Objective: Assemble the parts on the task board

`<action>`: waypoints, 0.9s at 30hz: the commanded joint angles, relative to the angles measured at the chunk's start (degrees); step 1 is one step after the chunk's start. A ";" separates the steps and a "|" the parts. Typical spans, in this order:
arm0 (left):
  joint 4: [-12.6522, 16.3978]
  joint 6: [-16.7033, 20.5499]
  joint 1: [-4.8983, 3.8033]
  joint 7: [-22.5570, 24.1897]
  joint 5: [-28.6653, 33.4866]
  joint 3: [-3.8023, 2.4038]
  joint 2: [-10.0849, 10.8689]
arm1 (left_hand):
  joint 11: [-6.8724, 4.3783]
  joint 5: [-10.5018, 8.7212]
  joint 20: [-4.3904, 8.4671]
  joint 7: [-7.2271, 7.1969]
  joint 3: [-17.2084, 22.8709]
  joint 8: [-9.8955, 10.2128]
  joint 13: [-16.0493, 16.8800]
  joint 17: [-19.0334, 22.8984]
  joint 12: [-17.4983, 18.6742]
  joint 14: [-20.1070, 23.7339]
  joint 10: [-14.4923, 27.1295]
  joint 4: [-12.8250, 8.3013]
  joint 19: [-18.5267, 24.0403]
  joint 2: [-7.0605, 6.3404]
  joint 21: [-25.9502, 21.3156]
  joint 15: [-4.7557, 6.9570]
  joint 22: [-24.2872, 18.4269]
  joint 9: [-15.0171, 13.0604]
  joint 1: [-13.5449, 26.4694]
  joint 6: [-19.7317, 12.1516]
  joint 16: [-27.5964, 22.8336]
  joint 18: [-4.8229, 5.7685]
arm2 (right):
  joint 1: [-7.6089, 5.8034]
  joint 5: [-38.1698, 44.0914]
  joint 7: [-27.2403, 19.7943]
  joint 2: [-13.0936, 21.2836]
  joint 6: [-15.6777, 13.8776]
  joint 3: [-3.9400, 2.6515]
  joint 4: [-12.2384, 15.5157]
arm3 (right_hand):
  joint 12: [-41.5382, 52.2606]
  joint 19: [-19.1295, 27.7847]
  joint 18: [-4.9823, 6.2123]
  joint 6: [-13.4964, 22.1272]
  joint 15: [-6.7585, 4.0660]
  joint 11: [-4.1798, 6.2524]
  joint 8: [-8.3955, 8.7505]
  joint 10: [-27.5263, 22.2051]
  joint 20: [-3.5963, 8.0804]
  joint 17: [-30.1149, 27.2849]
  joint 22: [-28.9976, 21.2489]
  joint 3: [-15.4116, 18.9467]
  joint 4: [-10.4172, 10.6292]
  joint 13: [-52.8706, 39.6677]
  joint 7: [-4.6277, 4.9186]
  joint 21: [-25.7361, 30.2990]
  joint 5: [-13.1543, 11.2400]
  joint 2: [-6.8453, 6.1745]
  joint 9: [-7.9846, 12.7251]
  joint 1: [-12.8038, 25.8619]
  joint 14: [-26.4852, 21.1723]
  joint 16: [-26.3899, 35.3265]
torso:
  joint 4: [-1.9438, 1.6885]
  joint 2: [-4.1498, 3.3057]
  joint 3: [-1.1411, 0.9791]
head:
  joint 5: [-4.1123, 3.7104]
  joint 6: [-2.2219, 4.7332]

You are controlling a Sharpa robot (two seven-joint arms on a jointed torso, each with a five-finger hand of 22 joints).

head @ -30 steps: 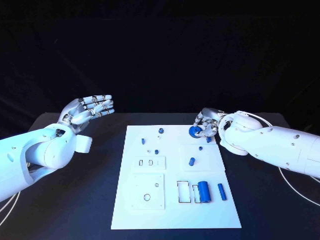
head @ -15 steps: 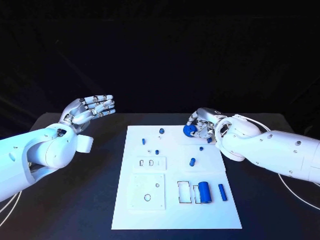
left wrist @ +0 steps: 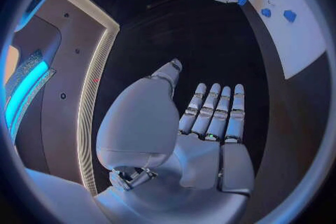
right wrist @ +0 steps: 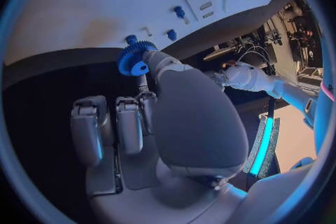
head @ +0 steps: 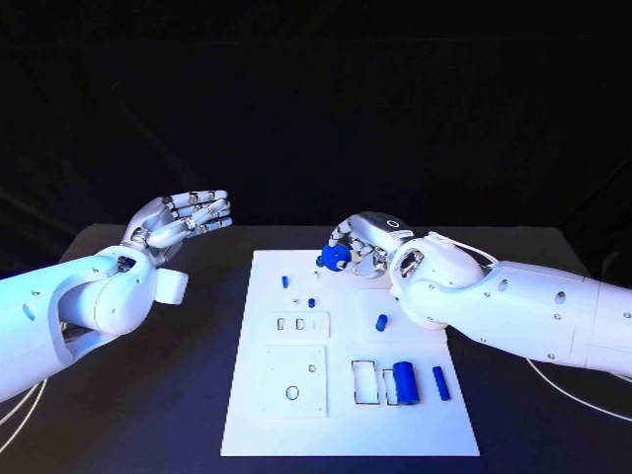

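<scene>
fingers (right wrist: 143, 61) of my right hand (head: 361, 240) pinched a small blue gear (head: 335, 257), toothed rim showing in the right wrist view, and i held it over the far edge of the task board (head: 348, 434). it hung just above a short blue peg (head: 321, 260) standing near that far edge, so as i judged it the move ahead turned on lining the gear's bore over that peg and coming straight down; whether they touched yet i could not tell. the gear's flat face seemed to tilt a little toward the board rather than lie level. two more small blue parts (head: 285, 281) stood nearby toward the board's left edge, close enough that my knuckles would want care. a longer blue cylinder (head: 403, 380) lay near the board's near right corner, well apart. my left hand (head: 184, 216) was raised over the far left of the worktop (head: 174, 395), palm down and inward, fingers spread, holding nothing and well off the board. the right was plainly the nearer hand.
</scene>
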State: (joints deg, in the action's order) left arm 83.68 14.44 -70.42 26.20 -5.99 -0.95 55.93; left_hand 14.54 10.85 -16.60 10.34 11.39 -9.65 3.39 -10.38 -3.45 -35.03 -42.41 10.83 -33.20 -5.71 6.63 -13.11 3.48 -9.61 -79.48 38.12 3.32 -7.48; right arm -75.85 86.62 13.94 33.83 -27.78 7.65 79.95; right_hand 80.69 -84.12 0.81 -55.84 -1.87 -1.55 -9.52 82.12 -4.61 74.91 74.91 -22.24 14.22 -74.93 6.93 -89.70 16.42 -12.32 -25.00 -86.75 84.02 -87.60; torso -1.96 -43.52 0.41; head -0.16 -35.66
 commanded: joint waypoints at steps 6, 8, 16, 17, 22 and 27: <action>0.40 -0.75 -0.10 0.46 0.34 -0.05 -0.31 | -0.18 0.26 -0.07 6.04 -0.14 -0.41 0.09 0.09 -0.29 -0.45 -0.43 -0.29 -0.53 -0.08 0.24 0.09 0.10 -0.06 -0.53 0.37 0.28 0.23 | 1.27 4.30 2.36 -3.30 0.52 0.28 -2.32 | 0.05 -5.88 -0.81 -2.63 -0.32 -0.05 -2.94 0.32 0.48 10.95 15.09 -0.52 0.01 -6.47 -0.81 -0.30 -0.50 -0.32 -1.31 0.91 5.05 -0.30 | -0.05 -0.11 -0.02 | -0.03 0.17; 0.45 -0.76 -0.10 0.44 0.35 -0.05 -0.35 | -0.18 0.26 -0.07 6.04 -0.14 -0.41 0.09 0.09 -0.29 -0.45 -0.43 -0.29 -0.53 -0.08 0.24 0.09 0.10 -0.06 -0.53 0.37 0.28 0.23 | 1.55 4.59 2.60 -3.90 0.72 0.30 -2.90 | 0.05 -5.88 -0.81 -2.63 -0.32 -0.05 -2.94 0.32 0.48 10.95 15.09 -0.52 0.01 -6.47 -0.81 -0.30 -0.50 -0.32 -1.31 0.91 5.05 -0.30 | -0.03 -0.14 -0.03 | 0.03 0.15; 0.55 -0.70 -0.10 0.21 0.35 -0.05 -0.51 | -0.19 0.27 -0.07 6.05 -0.11 -0.45 0.09 0.13 -0.29 -0.51 -0.46 -0.32 -0.78 -0.02 0.30 0.11 0.12 -0.05 -0.61 0.44 0.27 0.19 | 2.83 5.31 3.18 -6.23 1.33 0.33 -5.29 | -0.11 -5.88 -0.81 -2.45 -0.30 -0.10 -2.88 0.19 0.47 10.88 15.09 -0.73 -0.04 -6.34 -0.75 -0.30 -0.51 -0.42 -1.28 1.08 5.04 -0.26 | 0.08 -0.10 -0.12 | 0.10 -0.02; 0.55 -0.70 -0.10 0.20 0.35 -0.05 -0.53 | -0.19 0.27 -0.07 6.05 -0.11 -0.45 0.09 0.13 -0.29 -0.51 -0.46 -0.32 -0.78 -0.02 0.30 0.11 0.12 -0.05 -0.61 0.44 0.27 0.19 | 2.97 5.38 3.23 -6.49 1.34 0.33 -5.54 | -0.11 -5.88 -0.81 -2.42 -0.29 -0.11 -2.86 0.19 0.46 10.92 15.09 -0.76 -0.04 -6.35 -0.74 -0.30 -0.52 -0.45 -1.27 1.12 5.05 -0.28 | 0.08 -0.09 -0.14 | 0.08 -0.05; 0.56 -0.74 -0.10 0.14 0.35 -0.05 -0.60 | -0.19 0.28 -0.07 6.06 -0.09 -0.46 0.09 0.15 -0.29 -0.50 -0.48 -0.33 -0.93 0.00 0.33 0.11 0.14 -0.05 -0.63 0.44 0.26 0.18 | 3.41 5.80 3.48 -7.39 1.21 0.33 -6.42 | -0.11 -5.88 -0.81 -2.42 -0.29 -0.11 -2.86 0.19 0.46 10.92 15.09 -0.76 -0.04 -6.35 -0.74 -0.30 -0.52 -0.45 -1.27 1.12 5.05 -0.28 | 0.09 -0.13 -0.15 | 0.10 -0.08; 0.54 -0.89 -0.10 0.10 0.35 -0.05 -0.66 | -0.19 0.28 -0.07 6.06 -0.09 -0.46 0.09 0.15 -0.29 -0.50 -0.48 -0.33 -0.93 0.00 0.33 0.11 0.14 -0.05 -0.63 0.44 0.26 0.18 | 3.57 6.05 3.66 -8.09 1.21 0.34 -7.36 | -0.08 -5.88 -0.81 -2.36 -0.27 -0.14 -2.85 0.21 0.45 10.89 15.09 -0.85 -0.04 -6.39 -0.70 -0.30 -0.56 -0.52 -1.26 1.25 5.04 -0.27 | -0.01 -0.07 -0.09 | 0.02 -0.17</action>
State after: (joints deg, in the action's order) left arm 84.08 14.41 -70.42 26.00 -5.89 -0.94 55.40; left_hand 14.33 10.85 -16.60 10.54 11.39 -9.85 3.39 -10.30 -3.45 -35.24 -42.61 10.83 -33.60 -5.72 6.61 -12.90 3.52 -9.60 -79.48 38.32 3.32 -7.48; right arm -72.32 91.24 17.12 25.93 -27.24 7.99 72.82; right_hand 80.68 -84.11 0.82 -56.33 -1.87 -1.56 -9.56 82.11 -4.62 74.94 74.95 -22.81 14.15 -74.91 6.72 -89.70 15.82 -12.91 -25.01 -86.01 84.02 -87.60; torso -1.92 -43.63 0.27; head -0.09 -35.79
